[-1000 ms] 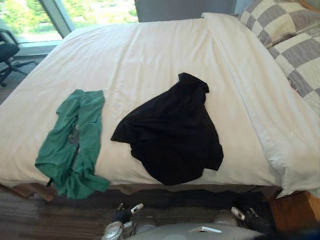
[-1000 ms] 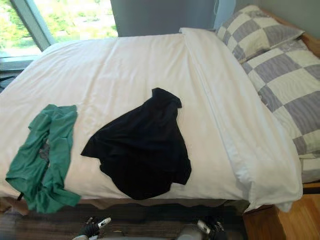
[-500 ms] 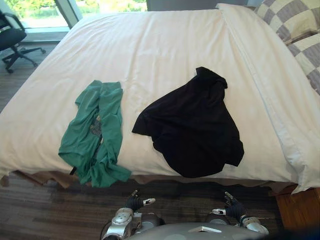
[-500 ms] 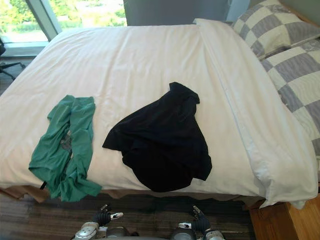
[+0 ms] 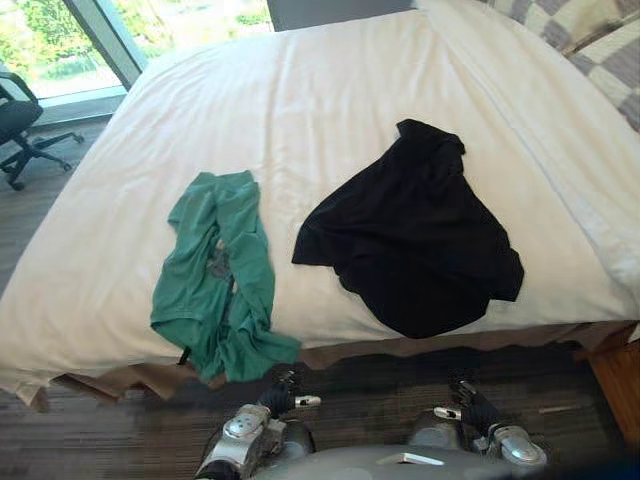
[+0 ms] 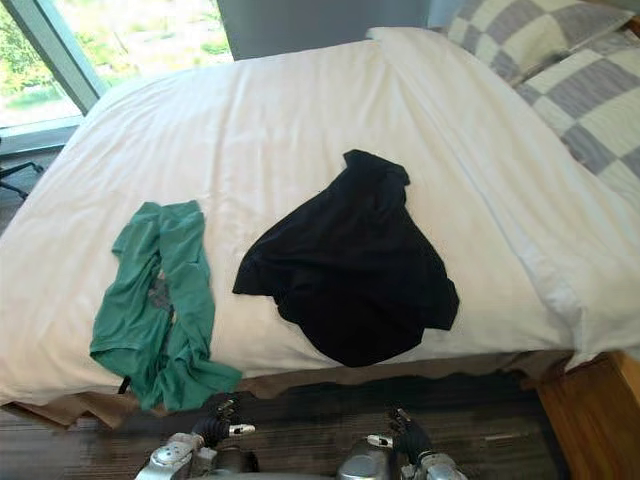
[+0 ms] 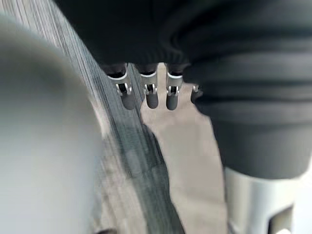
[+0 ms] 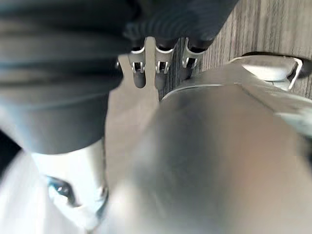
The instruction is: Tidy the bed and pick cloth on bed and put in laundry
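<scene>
Task status: nothing picked up yet, both garments lie on the bed point(image 5: 300, 80).
We note the green cloth point(image 5: 218, 275) at the near edge, partly hanging over it, and the black cloth point(image 5: 415, 235) beside it, apart. Below the edge, the left hand point(image 5: 283, 396) and right hand point(image 5: 463, 403) hang low — fingers straight and loose, holding nothing. We judge that every pickup and the laundry step remain.

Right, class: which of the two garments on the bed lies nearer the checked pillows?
The black garment, spread mid-bed on the side toward the checked pillows; the green garment lies bunched farther from them, toward the bed's other side.
</scene>
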